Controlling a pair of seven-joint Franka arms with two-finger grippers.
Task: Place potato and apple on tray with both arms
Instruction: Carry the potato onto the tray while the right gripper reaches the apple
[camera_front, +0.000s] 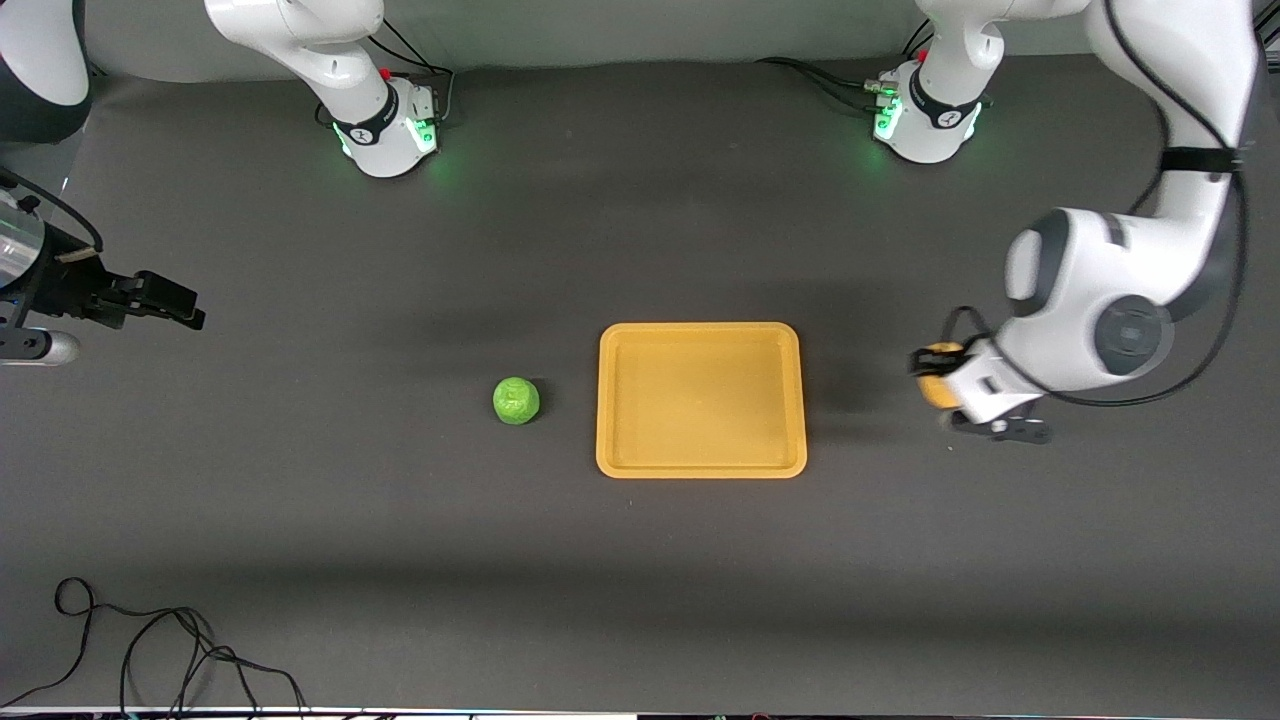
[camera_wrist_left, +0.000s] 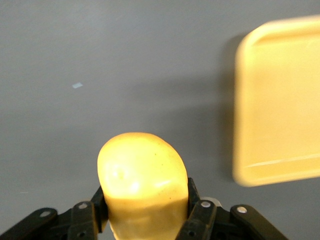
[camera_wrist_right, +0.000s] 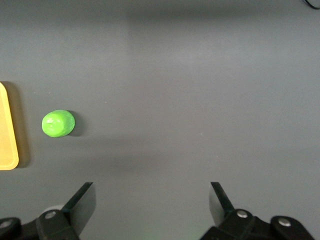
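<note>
Front view: left gripper (camera_front: 938, 378) clamped on potato (camera_front: 937, 373), beside tray (camera_front: 700, 400) at the left arm's end; apple (camera_front: 516, 400) sits near tray's other short side. Right gripper (camera_front: 160, 300) waits wide open.

Left wrist view: potato's (camera_wrist_left: 142, 187) long axis runs out from the fingers (camera_wrist_left: 200, 212). Best lifted clear of the rim, then lowered flat.

Right wrist view: apple (camera_wrist_right: 58, 123) untouched beside the tray, round, no clear axis.

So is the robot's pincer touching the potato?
Touching. The left wrist view shows the left pincer shut on the potato, a finger pressed against each side of it.
</note>
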